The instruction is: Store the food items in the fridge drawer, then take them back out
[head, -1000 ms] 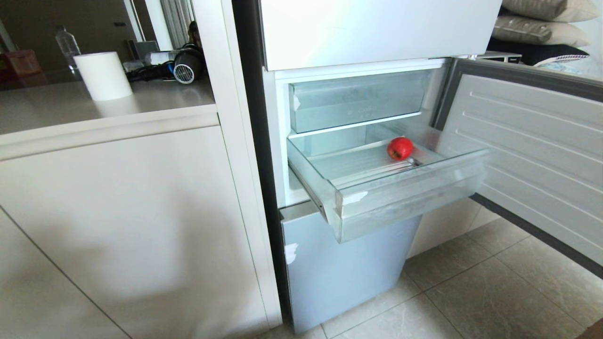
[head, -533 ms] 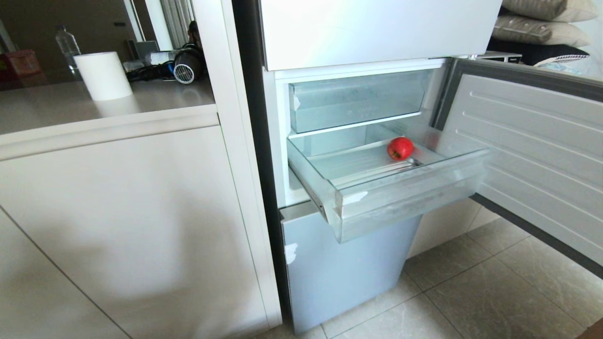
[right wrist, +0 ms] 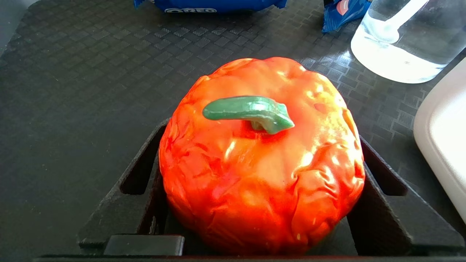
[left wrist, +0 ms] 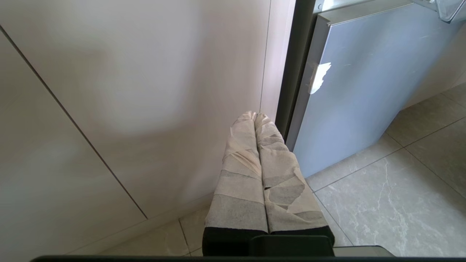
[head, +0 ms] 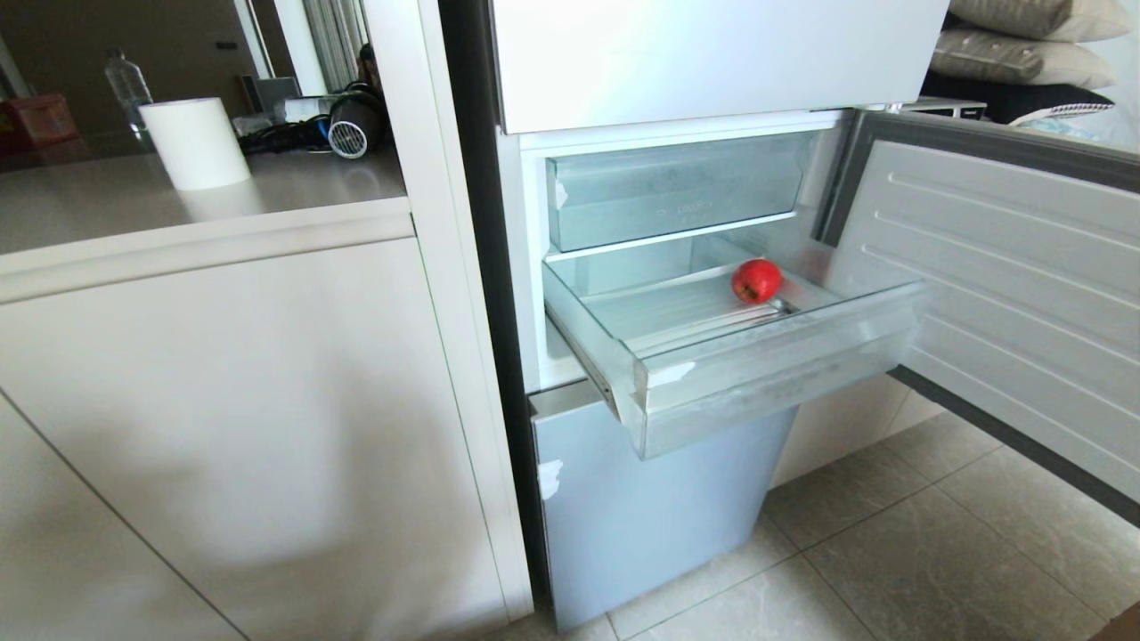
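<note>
Pale cabinet fronts [head: 249, 401] fill the left of the kitchen scene, under a counter carrying a white paper roll [head: 194, 142], a water bottle [head: 126, 85] and a dark hair dryer [head: 352, 125] farther back. Low down by those cabinets, near the floor tiles [left wrist: 393, 203], hangs the left gripper [left wrist: 255, 115], its tape-wrapped fingers [left wrist: 240, 171] pressed flat together with nothing between them.

Right of the cabinets stands the fridge. Its shorter clear bin [head: 677, 189] sits pushed in, and below it the fridge drawer [head: 775, 374] is pulled out, white tape scraps at its front left corner. A small red fruit [head: 757, 279] rests on the drawer's floor toward the far right side. Further right swings the open fridge door [head: 1006, 294], ribbed on the inside.

The right gripper [right wrist: 260, 203] (outside the head view) is over a dark textured mat [right wrist: 80, 91], its black fingers [right wrist: 378, 189] flanking an orange pumpkin-like item [right wrist: 262, 160] with a green stem; they grip it. Blue snack packets [right wrist: 211, 4] and a clear glass [right wrist: 404, 36] lie on the mat beyond it.
</note>
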Robot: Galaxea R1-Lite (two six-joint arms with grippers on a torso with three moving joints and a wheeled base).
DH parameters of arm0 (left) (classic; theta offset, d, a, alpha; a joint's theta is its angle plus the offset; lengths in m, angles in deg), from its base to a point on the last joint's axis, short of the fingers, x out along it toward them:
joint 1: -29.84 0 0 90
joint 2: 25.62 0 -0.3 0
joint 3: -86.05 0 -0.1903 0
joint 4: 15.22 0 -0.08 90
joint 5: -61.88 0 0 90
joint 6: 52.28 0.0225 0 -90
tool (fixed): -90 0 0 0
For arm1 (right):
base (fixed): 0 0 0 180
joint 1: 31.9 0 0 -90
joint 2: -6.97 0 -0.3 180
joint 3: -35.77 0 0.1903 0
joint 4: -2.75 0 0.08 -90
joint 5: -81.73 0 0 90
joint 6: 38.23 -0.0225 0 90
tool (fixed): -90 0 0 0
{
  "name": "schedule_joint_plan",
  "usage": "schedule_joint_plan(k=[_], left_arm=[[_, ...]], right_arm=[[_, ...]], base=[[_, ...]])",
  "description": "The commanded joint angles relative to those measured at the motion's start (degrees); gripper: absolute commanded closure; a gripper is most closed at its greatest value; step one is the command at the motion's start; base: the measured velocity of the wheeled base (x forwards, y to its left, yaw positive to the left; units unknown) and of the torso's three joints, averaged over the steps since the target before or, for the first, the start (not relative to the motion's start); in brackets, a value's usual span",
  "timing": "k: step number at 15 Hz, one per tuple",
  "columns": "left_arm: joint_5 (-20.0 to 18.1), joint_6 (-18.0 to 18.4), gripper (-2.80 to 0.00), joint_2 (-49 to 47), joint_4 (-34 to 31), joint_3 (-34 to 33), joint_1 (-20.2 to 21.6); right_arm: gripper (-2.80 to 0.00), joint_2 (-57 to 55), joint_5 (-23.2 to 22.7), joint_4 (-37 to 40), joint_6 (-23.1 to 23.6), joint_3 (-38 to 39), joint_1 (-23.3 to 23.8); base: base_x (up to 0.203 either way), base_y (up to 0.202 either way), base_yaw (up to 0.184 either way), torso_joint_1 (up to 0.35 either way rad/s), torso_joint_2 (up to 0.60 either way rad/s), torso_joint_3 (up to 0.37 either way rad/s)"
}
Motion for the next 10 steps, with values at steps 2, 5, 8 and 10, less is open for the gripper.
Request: schedule_joint_plan(k=[2, 5, 8, 10], left_arm=[[0.02, 0.0, 0.0, -0.05, -0.04, -0.01, 0.0], [0.02, 0.0, 0.0, 0.01, -0.04, -0.01, 0.0], [0.02, 0.0, 0.0, 0.0, -0.04, -0.01, 0.02], [0.02, 0.0, 0.0, -0.08, -0.04, 0.0, 0.07]], right_arm=[[0.0, -0.1, -0.05, -0.41, 0.01, -0.06, 0.09], [0.0, -0.13, -0.05, -0.36, 0.05, -0.06, 0.09], [0.0, 0.05, -0.14, -0.44, 0.19, 0.08, 0.09], [0.0, 0.4, -0.14, -0.44, 0.27, 0.26, 0.09]], base=[[0.0, 0.0, 0.0, 0.0, 0.0, 0.0], [0.0, 0.0, 0.0, 0.0, 0.0, 0.0], [0.0, 0.0, 0.0, 0.0, 0.0, 0.0], [0.0, 0.0, 0.0, 0.0, 0.0, 0.0]])
